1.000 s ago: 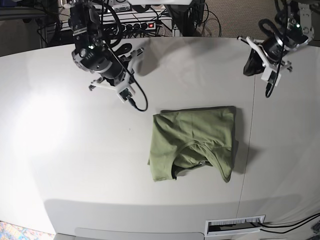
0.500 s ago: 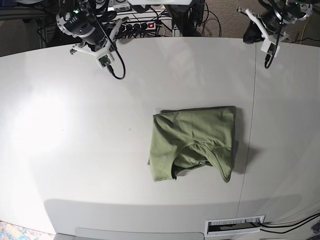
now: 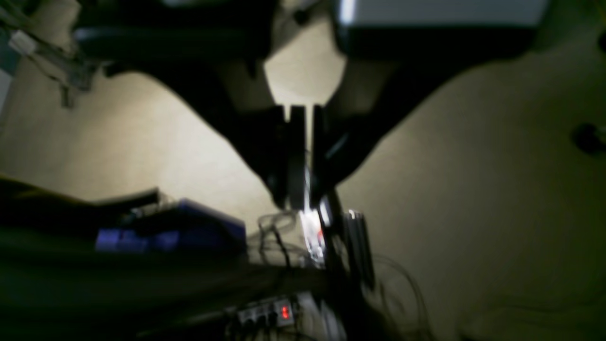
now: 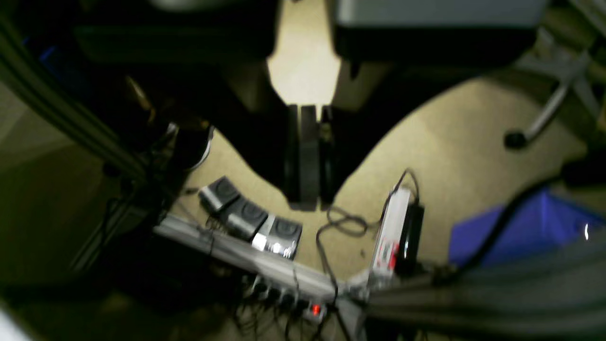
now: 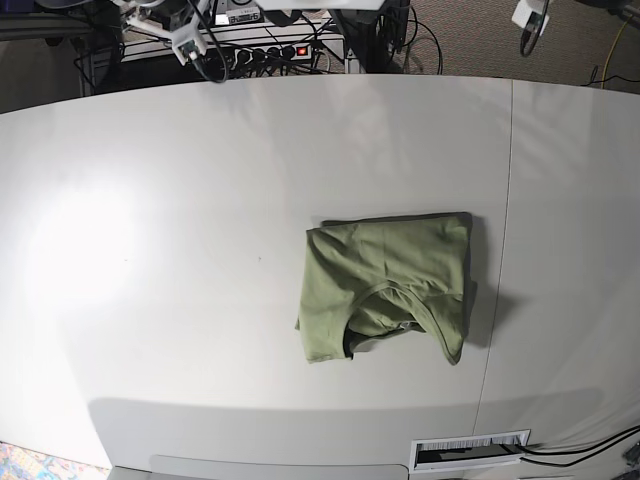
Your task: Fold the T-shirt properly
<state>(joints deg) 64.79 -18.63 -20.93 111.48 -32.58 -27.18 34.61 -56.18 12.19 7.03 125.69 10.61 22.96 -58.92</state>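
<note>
The olive-green T-shirt (image 5: 385, 285) lies folded into a compact rectangle right of the table's middle, its round neckline showing near its front edge. Neither gripper touches it. Both arms are lifted beyond the far table edge; only a bit of the right arm (image 5: 175, 22) and of the left arm (image 5: 530, 12) shows in the base view. In the left wrist view my left gripper (image 3: 298, 201) is shut with nothing in it, hanging over the floor. My right gripper (image 4: 307, 203) is shut and empty too.
The white table (image 5: 150, 250) has a seam (image 5: 508, 200) running down its right side. A power strip (image 5: 285, 50) and cables lie behind the far edge. Below the grippers are carpet, a blue bin (image 3: 165, 227) and foot pedals (image 4: 251, 220).
Both arms have pulled up and back from over the table to beyond its far edge, almost out of the base view. The T-shirt has not moved.
</note>
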